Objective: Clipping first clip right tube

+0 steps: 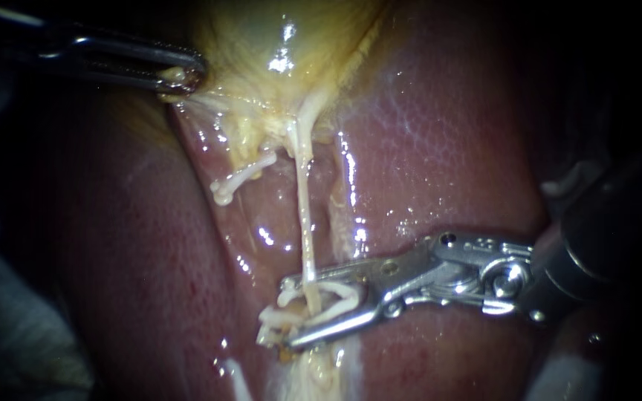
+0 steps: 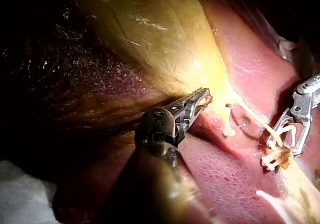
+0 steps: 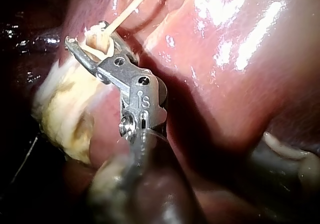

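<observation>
Right of the right tube [image 1: 305, 223] the liver [image 1: 440, 134] lies bare. Left of it stands a short tube stump [image 1: 241, 180] (narrow gap only). Below, the right instrument [image 1: 291, 312] straddles the tube, jaws apart; above, the left instrument [image 1: 180, 78] grips the gallbladder [image 1: 261, 37].

Endoscope view: the left instrument [image 1: 180, 78] has its shaft swallowed by darkness. Its jaws are closed on a fold of gallbladder [image 1: 261, 37], and the depth of the bite is hidden. The right instrument [image 1: 288, 313] has a blurred, dark shaft. The right tube [image 1: 305, 215] passes between its parted jaws, and its lower run is masked by them and by an open white clip [image 1: 269, 323]. The clip is loaded in those jaws. Wrist views: each instrument's own shaft is blurred.
</observation>
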### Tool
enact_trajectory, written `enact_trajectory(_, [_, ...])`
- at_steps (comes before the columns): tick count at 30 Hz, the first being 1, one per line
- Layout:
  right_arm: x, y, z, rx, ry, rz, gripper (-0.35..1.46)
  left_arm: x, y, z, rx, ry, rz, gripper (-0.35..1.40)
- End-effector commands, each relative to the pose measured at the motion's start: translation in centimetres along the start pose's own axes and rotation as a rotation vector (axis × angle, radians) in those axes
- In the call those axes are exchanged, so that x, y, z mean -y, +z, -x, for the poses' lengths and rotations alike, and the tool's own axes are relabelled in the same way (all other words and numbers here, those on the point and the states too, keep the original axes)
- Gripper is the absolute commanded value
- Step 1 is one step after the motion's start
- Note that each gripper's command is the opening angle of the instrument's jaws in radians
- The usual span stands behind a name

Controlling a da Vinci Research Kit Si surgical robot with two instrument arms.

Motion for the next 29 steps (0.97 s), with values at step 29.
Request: enact_trajectory(29, [0.03, -0.14, -0.04, -0.041, 0.094, 0.064, -0.35, -0.02, 0.02, -0.01, -0.001, -0.001, -0.001, -0.35])
